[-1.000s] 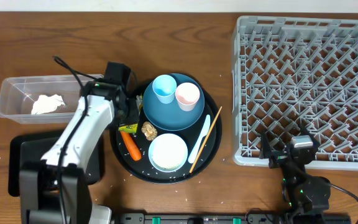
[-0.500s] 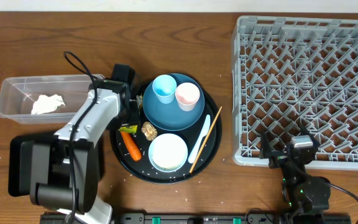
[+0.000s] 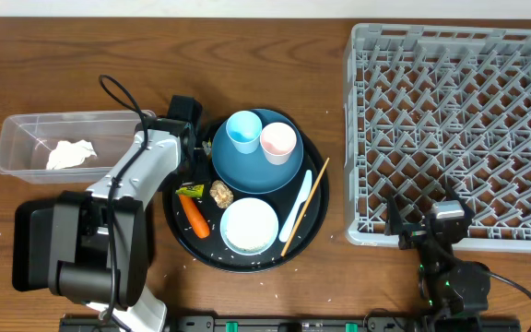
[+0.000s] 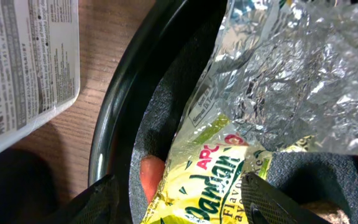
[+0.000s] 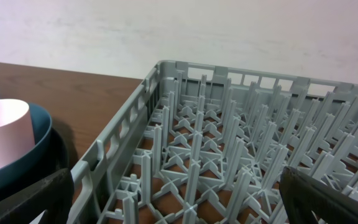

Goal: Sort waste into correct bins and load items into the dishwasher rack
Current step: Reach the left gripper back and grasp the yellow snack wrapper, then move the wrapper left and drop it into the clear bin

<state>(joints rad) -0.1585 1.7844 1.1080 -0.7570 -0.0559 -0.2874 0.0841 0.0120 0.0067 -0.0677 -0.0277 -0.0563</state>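
Left gripper (image 4: 178,186) is spread open, its 2 fingers straddling the yellow-green pandan wrapper (image 4: 229,155) at the round black tray's (image 4: 114,124) left inner rim, the wrapper's long axis running ahead between them, while the right gripper (image 5: 176,180), also open, sits well right of the tray.

Soft, even overhead light leaves only faint shadows on the tabletop (image 3: 63,65). The left wrist view is close and dim, with white glare on the wrapper (image 4: 272,93); the right wrist view is bright, its lower corners dark and blurred.
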